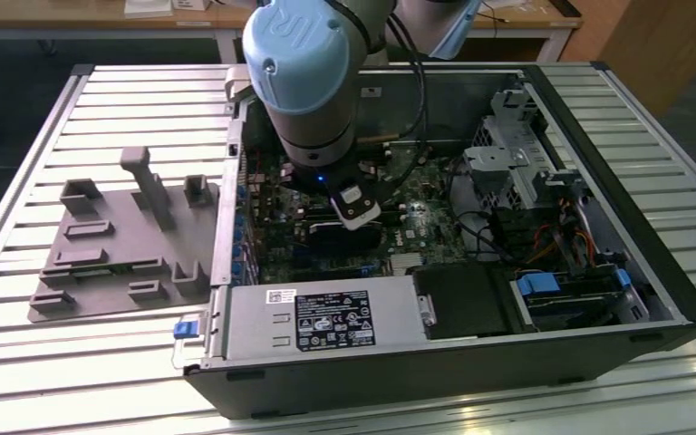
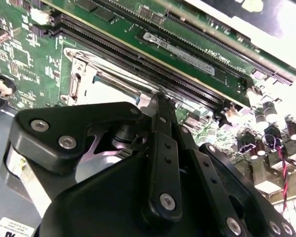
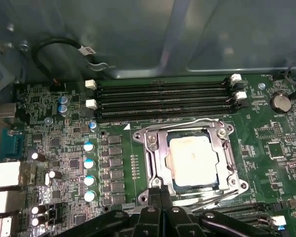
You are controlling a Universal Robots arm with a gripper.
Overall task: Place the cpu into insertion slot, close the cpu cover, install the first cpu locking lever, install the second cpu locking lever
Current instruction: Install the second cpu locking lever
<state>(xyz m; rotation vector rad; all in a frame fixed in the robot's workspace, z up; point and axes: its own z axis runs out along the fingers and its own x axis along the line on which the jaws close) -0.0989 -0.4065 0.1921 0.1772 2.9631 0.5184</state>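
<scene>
Slatted table (image 1: pixel 662 136) carries open computer case (image 1: pixel 638 299); grey fixture block (image 1: pixel 119 245) at the exterior view's left. Arm (image 1: pixel 305 82) reaches straight down into case. Claw (image 3: pixel 160 193) fingers pressed together, holding nothing, at edge of insertion slot (image 3: pixel 153 170). Cpu (image 3: pixel 192 159) seated, cpu cover (image 3: pixel 226 157) down around it. Memory slots (image 3: pixel 163 98) beside.

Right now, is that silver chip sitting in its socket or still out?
In. The cpu lies flat inside the insertion slot, with the cpu cover framing it.
</scene>
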